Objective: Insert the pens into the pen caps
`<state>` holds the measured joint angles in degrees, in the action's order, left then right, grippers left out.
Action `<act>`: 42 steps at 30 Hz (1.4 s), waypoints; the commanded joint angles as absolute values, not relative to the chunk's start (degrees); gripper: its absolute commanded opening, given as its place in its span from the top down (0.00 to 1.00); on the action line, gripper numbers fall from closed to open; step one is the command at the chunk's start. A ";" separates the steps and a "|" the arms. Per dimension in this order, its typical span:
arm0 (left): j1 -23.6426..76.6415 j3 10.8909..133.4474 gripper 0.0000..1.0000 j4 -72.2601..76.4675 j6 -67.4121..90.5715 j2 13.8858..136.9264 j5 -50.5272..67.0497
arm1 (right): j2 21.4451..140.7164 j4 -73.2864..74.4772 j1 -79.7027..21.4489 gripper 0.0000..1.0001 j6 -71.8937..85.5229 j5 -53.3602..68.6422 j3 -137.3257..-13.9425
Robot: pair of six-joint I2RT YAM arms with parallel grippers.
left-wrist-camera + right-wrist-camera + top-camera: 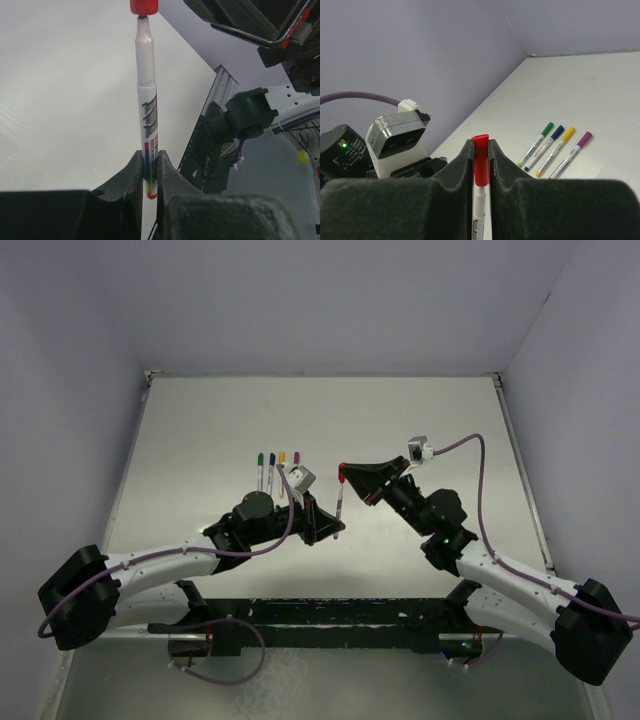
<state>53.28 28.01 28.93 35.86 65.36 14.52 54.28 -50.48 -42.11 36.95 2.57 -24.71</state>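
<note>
**Top external.** Left gripper (338, 528) is clamped on the near end of a whitish pen (340, 505). Right gripper (345, 476) is clamped on a red cap (343, 469) at the pen's far end. Both meet over the middle of the table (200, 430). Four capped pens (271, 470) in green, blue, yellow and purple lie side by side just left of them.

**Left wrist.** The fingers pinch the printed barrel near its tail. The red cap sits at the tip with a short dark neck showing beneath it, so it is not pushed home.

**Right wrist.** The fingers are closed on the red cap, and the pen body runs on below it between them. The row of capped pens lies on the table beyond, apart from both grippers.
</note>
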 commanded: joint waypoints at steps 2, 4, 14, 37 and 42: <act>53.51 30.70 1.00 30.77 34.28 63.42 13.66 | 55.07 -53.55 -42.84 1.00 37.10 2.44 -25.10; 53.44 30.53 1.00 30.74 34.27 63.01 13.18 | 55.50 -53.48 -43.09 1.00 37.11 2.67 -25.14; 53.47 30.42 1.00 33.02 33.75 61.80 8.56 | 58.95 -53.99 -45.25 1.00 38.21 6.68 -25.16; 51.70 36.53 1.00 34.37 28.52 58.61 -1.40 | 64.29 -29.65 -52.12 1.00 36.76 -5.86 -26.85; 49.12 37.15 1.00 35.63 29.62 59.52 0.33 | 67.87 -27.02 -54.24 1.00 37.07 -8.30 -28.32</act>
<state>52.03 29.34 18.50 31.75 62.13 3.03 63.61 -42.57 -50.98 37.91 -9.67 -29.28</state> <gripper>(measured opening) 0.137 0.132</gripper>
